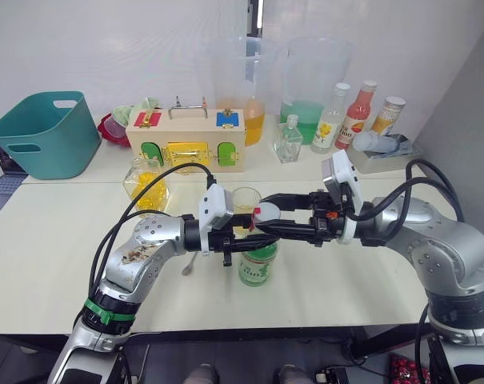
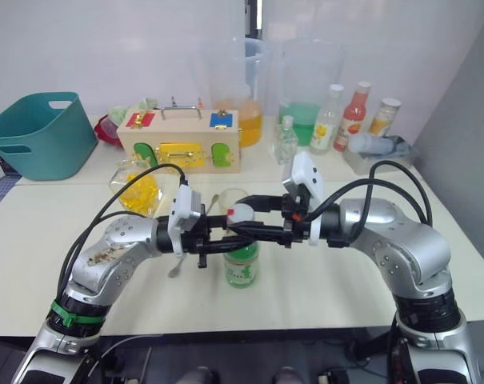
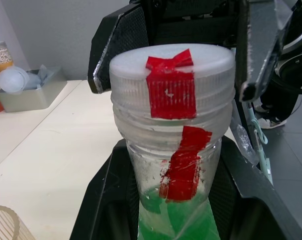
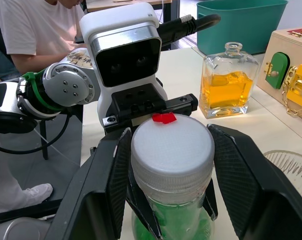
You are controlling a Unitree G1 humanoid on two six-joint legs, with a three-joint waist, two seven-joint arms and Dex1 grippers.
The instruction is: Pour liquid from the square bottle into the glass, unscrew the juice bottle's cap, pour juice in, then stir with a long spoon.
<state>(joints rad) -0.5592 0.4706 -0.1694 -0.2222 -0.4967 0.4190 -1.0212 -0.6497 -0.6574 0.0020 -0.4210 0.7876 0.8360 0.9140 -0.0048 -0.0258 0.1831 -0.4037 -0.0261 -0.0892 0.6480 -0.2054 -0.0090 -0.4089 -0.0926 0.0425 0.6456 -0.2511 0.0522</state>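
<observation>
round ribbed white cap (image 4: 172,146), red tape.

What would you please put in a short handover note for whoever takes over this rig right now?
Left claw: shut on the slim clear juice bottle of pale green drink, holding it by the neck, upright on the table.
Right claw: its fingers flank the white, red-taped cap; contact unclear.
Squat square bottle with yellow liquid stands behind the left arm; small clear glass sits behind the claws.
First pour: cannot confirm.
Left: uncap, pour juice, stir with the thin silver spoon.
</observation>
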